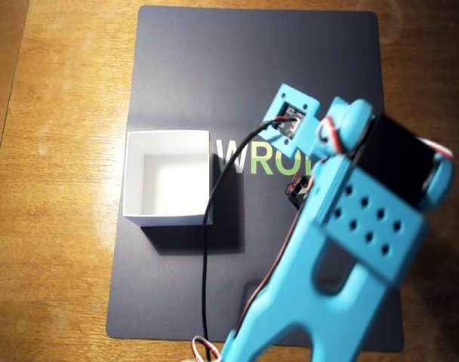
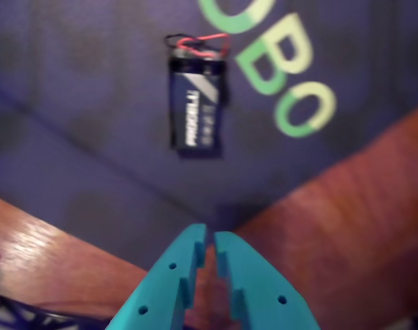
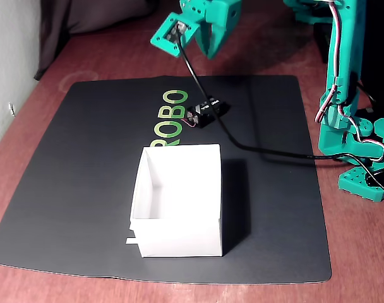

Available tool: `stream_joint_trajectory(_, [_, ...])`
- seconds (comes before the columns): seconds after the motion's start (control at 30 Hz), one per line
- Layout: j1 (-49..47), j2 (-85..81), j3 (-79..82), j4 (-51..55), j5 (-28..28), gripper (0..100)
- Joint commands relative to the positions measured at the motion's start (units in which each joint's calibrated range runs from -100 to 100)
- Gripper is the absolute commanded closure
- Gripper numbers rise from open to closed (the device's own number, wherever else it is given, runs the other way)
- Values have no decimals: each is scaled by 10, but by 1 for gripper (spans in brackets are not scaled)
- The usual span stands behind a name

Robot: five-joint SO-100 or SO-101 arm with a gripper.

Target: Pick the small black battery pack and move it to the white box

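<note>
Matt black mat (image 3: pixel 84 170) on glossy wooden table (image 1: pixel 56 249); white box (image 3: pixel 179 218) looks like smooth cardboard.

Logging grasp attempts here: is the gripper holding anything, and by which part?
Nothing is held. The gripper is shut and empty above the mat; the battery pack lies untouched.

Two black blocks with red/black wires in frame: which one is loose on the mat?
The battery pack, lying flat on the mat beside the green lettering, white print on top. The other black block, the servo, sits in the arm's teal frame above the mat.

Open mat (image 3: pixel 84 189) surrounds battery pack (image 3: pixel 208 112), box (image 3: pixel 179 199) nearby.
</note>
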Motion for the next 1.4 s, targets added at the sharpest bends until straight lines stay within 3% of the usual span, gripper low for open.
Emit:
stream_joint_trajectory(0.0, [12, 42, -35, 0, 1, 99])
stream_joint_trajectory(0.33, [18, 80, -25, -32, 22, 98])
stream_joint_trajectory(0.5, [19, 85, -22, -34, 5, 80])
stream_joint_trajectory(0.6, [24, 91, -21, -36, -25, 75])
stream_joint_trajectory(0.8, [25, 134, -21, -36, -62, 75])
stream_joint_trajectory(1.37, [-32, 219, -22, -65, -38, 75])
